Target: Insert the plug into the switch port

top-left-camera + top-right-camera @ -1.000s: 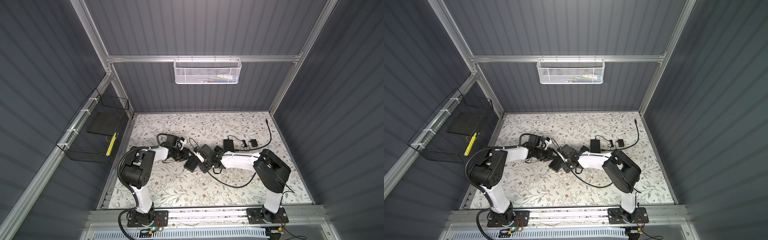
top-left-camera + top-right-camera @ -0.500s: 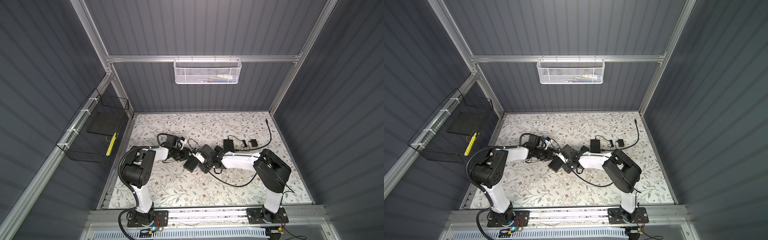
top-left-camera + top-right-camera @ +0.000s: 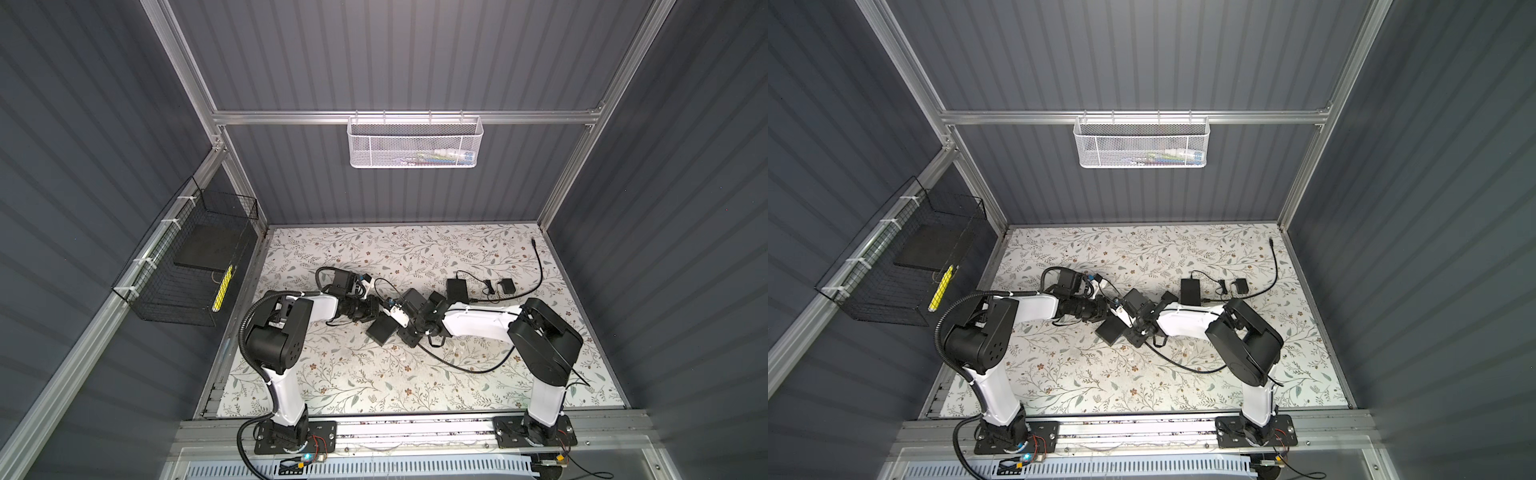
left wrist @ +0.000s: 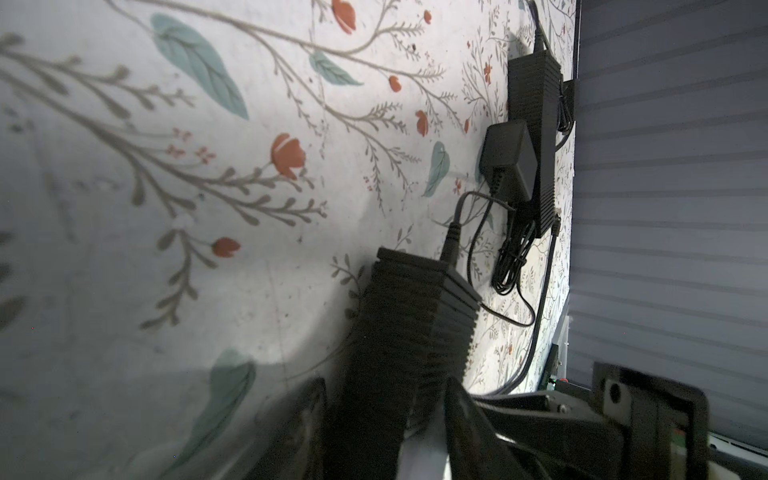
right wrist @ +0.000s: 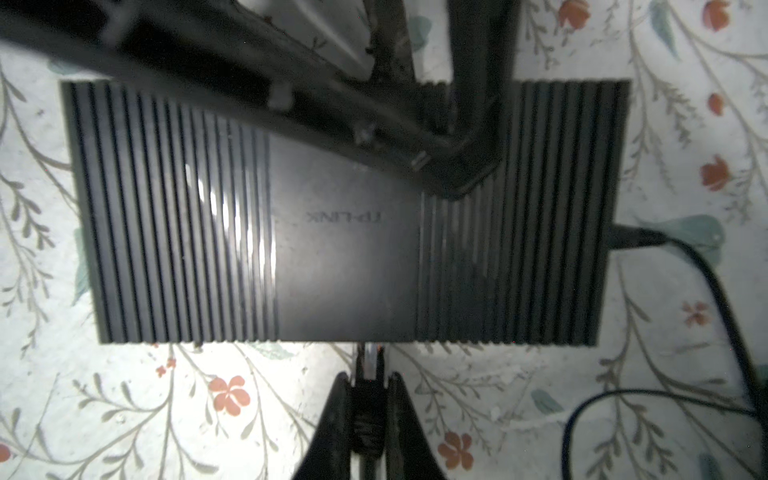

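On the floral tabletop (image 3: 374, 374): both arms meet near the middle, low over the surface, with the work between them.
Arms: set against the views of a second ago, they sit almost as they did. The right arm's wrist seems a touch nearer the switch, no more than that.
TP-Link switch (image 3: 381, 331): black, ribbed and flat on the tabletop, slightly further left and turned a little since a second ago. A power lead (image 5: 636, 239) is already in its short side.
Left gripper (image 4: 384, 415): pinches the switch across its width near one end, one jaw on either side, unchanged. It reads as the brace.
Right gripper (image 5: 368, 395): pressed together on the plug, just off the switch's long edge, grip unchanged.
Plug (image 5: 368, 360): its clear tip touches the switch's long edge, where the ports presumably are. Its black cable (image 3: 469, 365) trails back in a loop over the tabletop.
Port: hidden under the switch's edge in the right wrist view, too small to tell in both top views.
Meaning: so little movement with the tip at the edge suggests the insertion is at its last stage, either pushing home or caught on the port's lip. Whether the plug is seated cannot be told.
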